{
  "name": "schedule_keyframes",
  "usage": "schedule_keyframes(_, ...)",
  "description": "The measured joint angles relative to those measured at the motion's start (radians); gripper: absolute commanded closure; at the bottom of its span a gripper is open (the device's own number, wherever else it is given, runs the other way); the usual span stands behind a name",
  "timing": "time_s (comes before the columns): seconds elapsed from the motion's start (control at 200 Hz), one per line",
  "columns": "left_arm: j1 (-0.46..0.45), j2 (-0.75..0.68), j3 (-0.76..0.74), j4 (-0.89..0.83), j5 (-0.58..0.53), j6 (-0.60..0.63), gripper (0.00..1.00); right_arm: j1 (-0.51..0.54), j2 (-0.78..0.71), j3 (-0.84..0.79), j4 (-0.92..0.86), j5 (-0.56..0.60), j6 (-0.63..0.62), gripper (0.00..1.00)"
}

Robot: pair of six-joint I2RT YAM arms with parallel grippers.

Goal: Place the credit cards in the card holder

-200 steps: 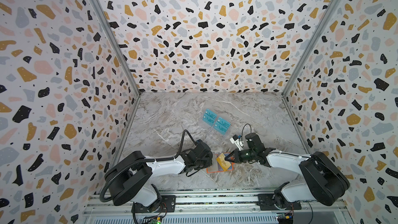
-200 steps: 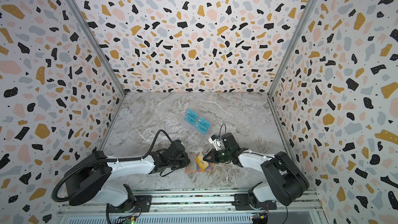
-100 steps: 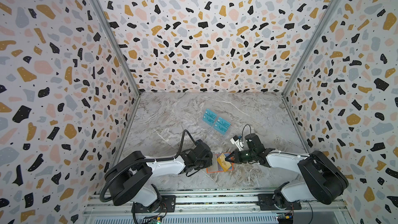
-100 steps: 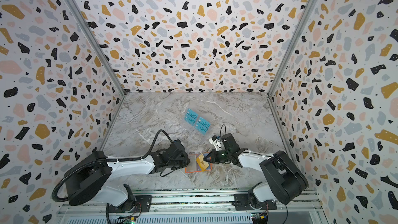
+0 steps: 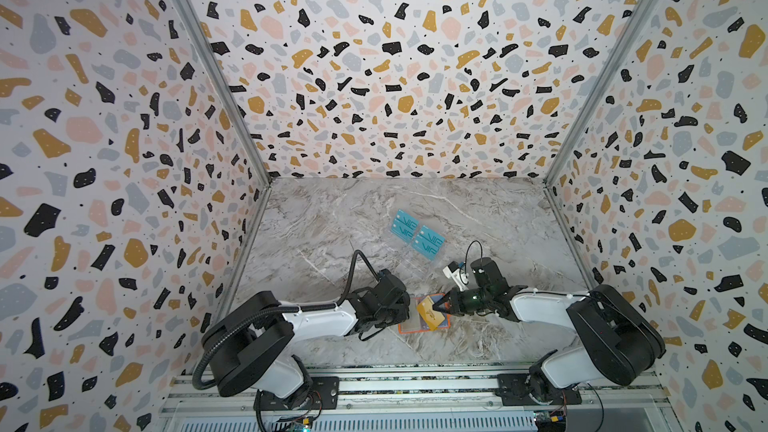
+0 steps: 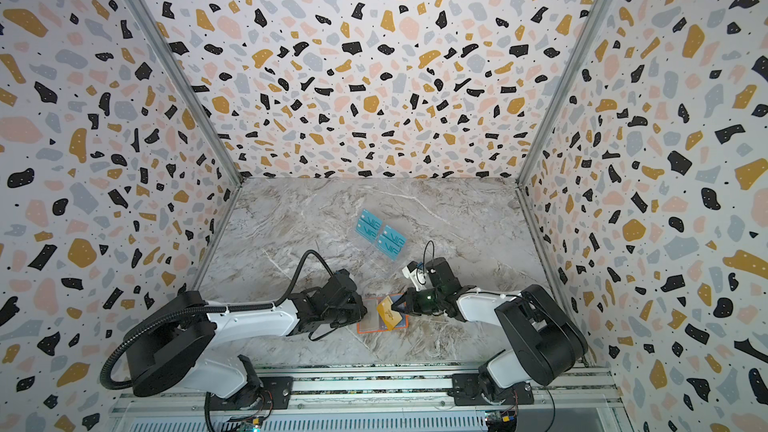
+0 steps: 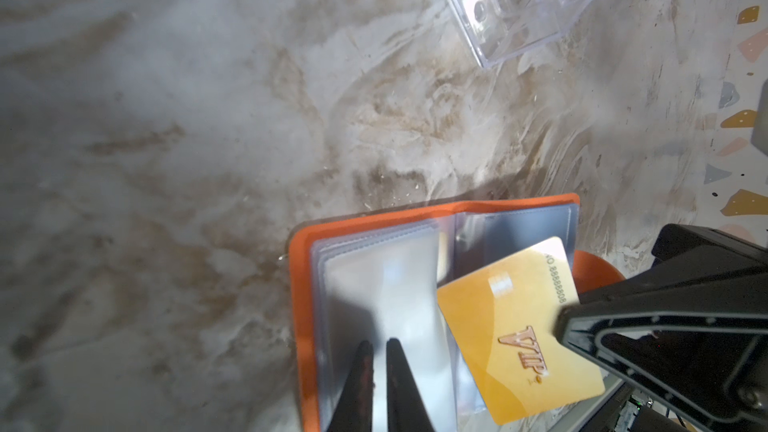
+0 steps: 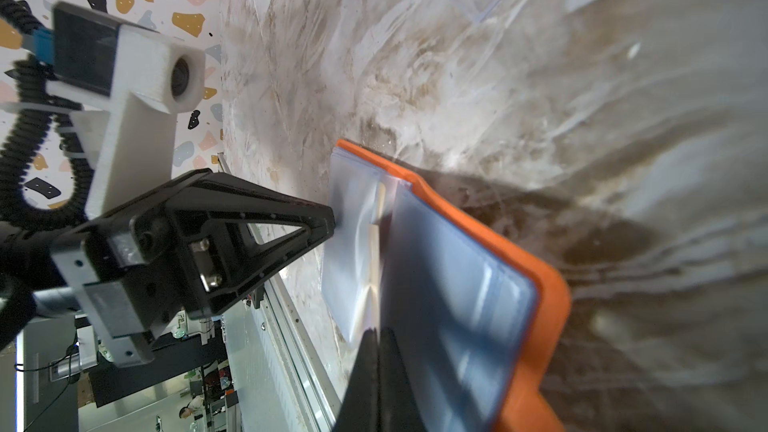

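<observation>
Orange card holder (image 7: 297, 284): open flat on marble table (image 7: 208, 118), clear sleeves (image 7: 374, 284) up.
Tilted gold card (image 7: 507, 317): embossed VIP, over the sleeves.
Black right gripper (image 5: 437, 306): clamped tight on card's edge.
Black left gripper (image 7: 378, 353): nearly closed, over one sleeve beside it.
</observation>
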Motion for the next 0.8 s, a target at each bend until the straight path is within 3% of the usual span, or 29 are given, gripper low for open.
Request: schedule_keyframes(0.801,0.0,0.0,-0.01,0.022,0.001,0.0,0.88,0.053,0.067,-0.089,0.305,0.06,0.218,1.0)
